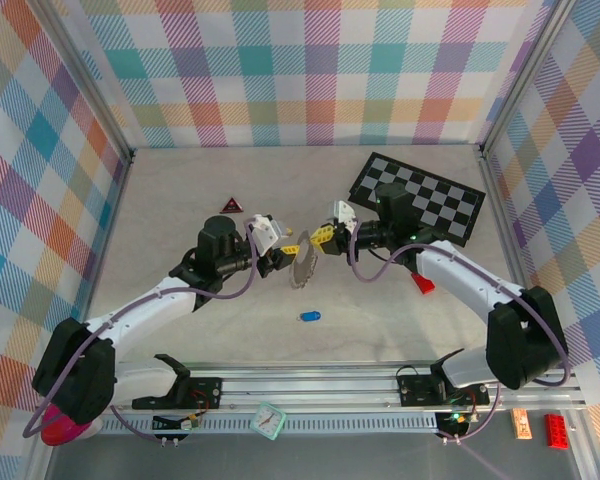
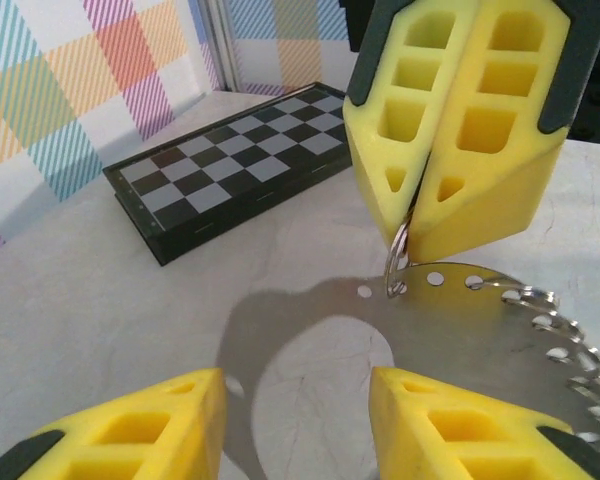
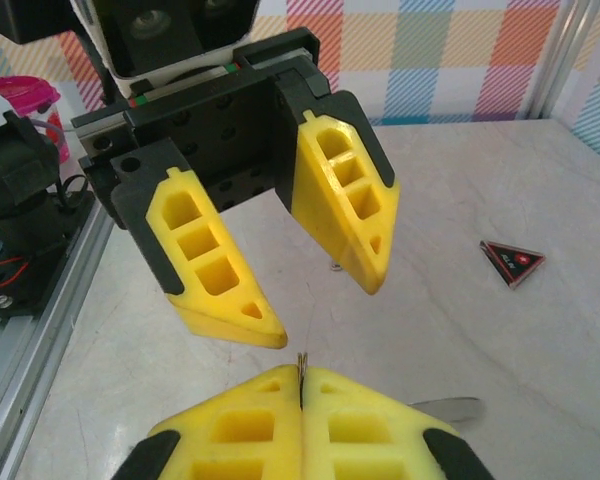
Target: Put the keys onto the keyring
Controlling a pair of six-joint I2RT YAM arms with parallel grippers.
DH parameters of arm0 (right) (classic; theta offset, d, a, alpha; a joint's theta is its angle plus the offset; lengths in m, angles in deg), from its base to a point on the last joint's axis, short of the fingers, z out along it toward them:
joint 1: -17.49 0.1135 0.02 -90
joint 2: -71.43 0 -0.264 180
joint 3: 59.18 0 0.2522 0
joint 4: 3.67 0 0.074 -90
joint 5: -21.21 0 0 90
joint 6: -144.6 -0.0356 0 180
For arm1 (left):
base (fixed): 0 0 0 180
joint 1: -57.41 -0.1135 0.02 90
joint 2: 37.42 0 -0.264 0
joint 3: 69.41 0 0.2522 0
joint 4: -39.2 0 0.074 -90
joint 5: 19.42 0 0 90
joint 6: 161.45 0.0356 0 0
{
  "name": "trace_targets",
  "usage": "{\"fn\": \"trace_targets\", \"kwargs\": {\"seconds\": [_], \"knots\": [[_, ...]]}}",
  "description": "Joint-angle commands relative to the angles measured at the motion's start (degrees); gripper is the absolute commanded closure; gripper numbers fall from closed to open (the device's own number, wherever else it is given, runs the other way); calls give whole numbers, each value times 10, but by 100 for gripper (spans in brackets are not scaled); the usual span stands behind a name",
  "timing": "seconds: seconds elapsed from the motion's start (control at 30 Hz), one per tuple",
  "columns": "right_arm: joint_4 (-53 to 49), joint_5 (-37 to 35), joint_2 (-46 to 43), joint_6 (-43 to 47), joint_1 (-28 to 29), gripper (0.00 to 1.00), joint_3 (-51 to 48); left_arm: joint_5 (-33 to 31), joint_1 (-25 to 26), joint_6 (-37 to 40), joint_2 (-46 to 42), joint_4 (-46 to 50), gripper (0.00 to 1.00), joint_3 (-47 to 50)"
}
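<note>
Silvery keyring (image 1: 302,266), seemingly fringed with small metal loops (image 2: 480,320)

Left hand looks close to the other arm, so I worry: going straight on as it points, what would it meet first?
Probably the keyring, pinched in the shut right hand just ahead, though depth is unclear.

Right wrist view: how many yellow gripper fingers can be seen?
4. Two belong to the left gripper, spread apart at centre; two belong to the right gripper, pressed together at the bottom edge, pinching the keyring. None seem hidden.
</note>
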Motion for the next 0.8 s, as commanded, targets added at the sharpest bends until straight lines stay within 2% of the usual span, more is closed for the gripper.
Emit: {"fn": "trace_targets", "kwargs": {"seconds": [0.0,0.2,0.33,0.77], "knots": [[37,56,14,3,-1,100,0,53,-7,-24,13,-61,60,9],[41,66,25,1,6,100,5,108,-7,-56,26,-102,60,24],[38,70,24,4,9,100,1,128,-7,-57,29,-87,62,19],[30,77,27,10,22,100,2,142,-7,-51,31,-79,71,17]]}}
